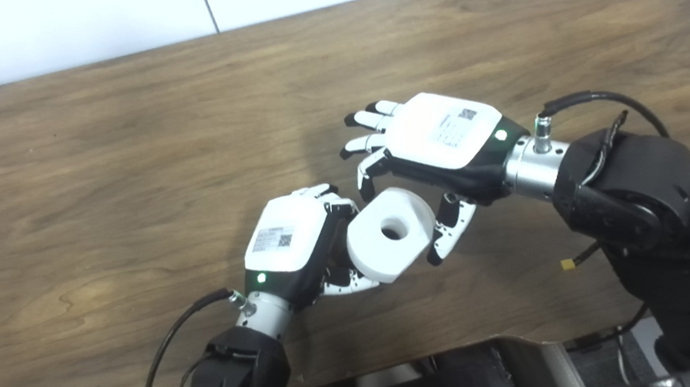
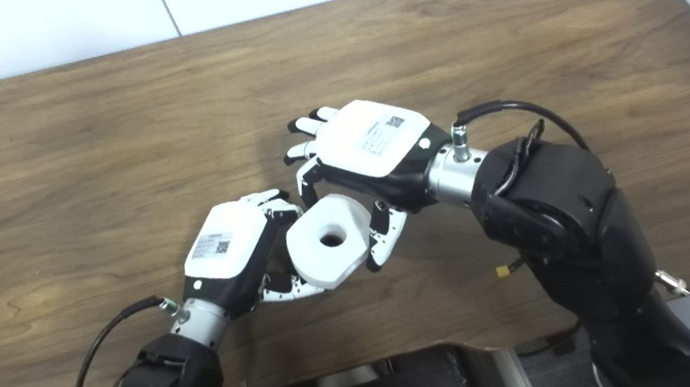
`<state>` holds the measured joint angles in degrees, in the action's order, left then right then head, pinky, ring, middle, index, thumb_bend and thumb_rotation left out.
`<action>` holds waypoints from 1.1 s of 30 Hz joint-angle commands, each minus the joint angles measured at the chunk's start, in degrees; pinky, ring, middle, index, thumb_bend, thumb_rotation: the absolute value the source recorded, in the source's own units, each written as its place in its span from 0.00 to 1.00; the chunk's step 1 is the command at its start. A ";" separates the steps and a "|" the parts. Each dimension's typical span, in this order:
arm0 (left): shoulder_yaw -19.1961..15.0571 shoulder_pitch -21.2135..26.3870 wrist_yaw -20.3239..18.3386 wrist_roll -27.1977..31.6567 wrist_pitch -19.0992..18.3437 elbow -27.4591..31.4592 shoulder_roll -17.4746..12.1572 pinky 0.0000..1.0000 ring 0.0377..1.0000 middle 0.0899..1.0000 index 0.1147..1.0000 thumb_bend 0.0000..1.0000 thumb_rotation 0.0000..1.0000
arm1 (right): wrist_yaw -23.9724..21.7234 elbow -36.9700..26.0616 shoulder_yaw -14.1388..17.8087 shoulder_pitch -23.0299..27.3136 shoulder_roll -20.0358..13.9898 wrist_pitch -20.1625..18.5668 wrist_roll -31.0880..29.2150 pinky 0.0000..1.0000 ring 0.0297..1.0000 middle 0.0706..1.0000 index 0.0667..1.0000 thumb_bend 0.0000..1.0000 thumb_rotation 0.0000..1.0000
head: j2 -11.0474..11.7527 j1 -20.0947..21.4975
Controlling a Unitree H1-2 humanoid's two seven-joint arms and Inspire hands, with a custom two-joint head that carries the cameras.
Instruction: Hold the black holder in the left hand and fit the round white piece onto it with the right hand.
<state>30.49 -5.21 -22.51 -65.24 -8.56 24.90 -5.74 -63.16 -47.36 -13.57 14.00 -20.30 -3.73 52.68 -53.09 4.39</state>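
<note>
A white tiled wall runs behind the brown wood-grain surface [image 1: 122,146], whose rounded far corner shows at the upper right. My 2 hands meet low in the middle of it, above the near edge.

My left hand [image 1: 289,241] comes up from the lower left, its white back plate facing the cameras with a green light lit near the wrist. Its fingers [image 1: 332,198] curl over toward the right, and its thumb [image 1: 348,283] reaches out underneath, so the hand is closed around something on its far side. The black holder itself is hidden behind the hand and the white piece; I cannot make it out in either view.

The round white piece [image 1: 391,232] is a thick ring with faceted edges and a dark hole through its centre. It sits tilted, its flat face turned up toward the cameras, pressed right against my left hand's fingers and thumb.

My right hand [image 1: 436,145] reaches in from the right, back plate up, a green light near its wrist too. Its fingers [image 1: 368,143] are spread and only lightly bent above the upper rim of the piece, and its thumb [image 1: 448,227] hangs just beside the ring's right edge. Whether those tips touch the piece I cannot tell; the hand looks loosened around it, not clamped.

A black cable [image 1: 592,100] loops over my right wrist.
</note>
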 commanded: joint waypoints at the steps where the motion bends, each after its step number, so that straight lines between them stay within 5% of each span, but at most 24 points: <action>1: 1.00 -0.92 -3.88 -0.02 -0.52 -1.81 -0.29 0.85 0.85 0.76 0.42 0.52 0.06 | 0.12 -1.86 0.81 1.74 -0.19 -0.21 -0.15 1.00 1.00 0.89 0.63 0.97 0.27 | 0.14 0.12; 12: 1.07 -0.84 -3.89 -0.06 -0.42 -1.93 -0.38 0.85 0.85 0.77 0.42 0.52 0.06 | -7.49 -5.32 1.84 7.24 -1.06 -4.96 -1.53 1.00 1.00 0.94 0.75 1.00 0.39 | 0.25 0.06; 19: 0.99 -0.61 -4.30 -0.11 -0.47 -2.07 -0.63 0.85 0.85 0.77 0.42 0.52 0.06 | -9.57 -7.06 -1.51 14.34 -8.06 -12.76 -4.68 1.00 1.00 0.99 0.84 1.00 0.44 | 0.65 0.36; 24: 0.72 -0.65 -4.07 0.12 -0.41 -2.09 -0.89 0.85 0.85 0.76 0.42 0.52 0.06 | -9.55 -7.07 -3.65 17.26 -10.32 -14.14 -4.84 1.00 1.00 1.00 0.87 1.00 0.45 | 0.74 0.21; 33: 0.45 -0.50 -4.63 0.75 -0.41 -1.72 -1.38 0.85 0.84 0.75 0.42 0.52 0.06 | -9.54 -7.07 -2.74 17.56 -10.36 -14.46 -5.37 1.00 1.00 0.99 0.86 1.00 0.44 | 0.64 -0.17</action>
<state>30.38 -4.86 -23.09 -64.79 -8.56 24.96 -6.12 -67.00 -53.20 -17.57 29.64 -30.27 -15.02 47.29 -52.38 4.22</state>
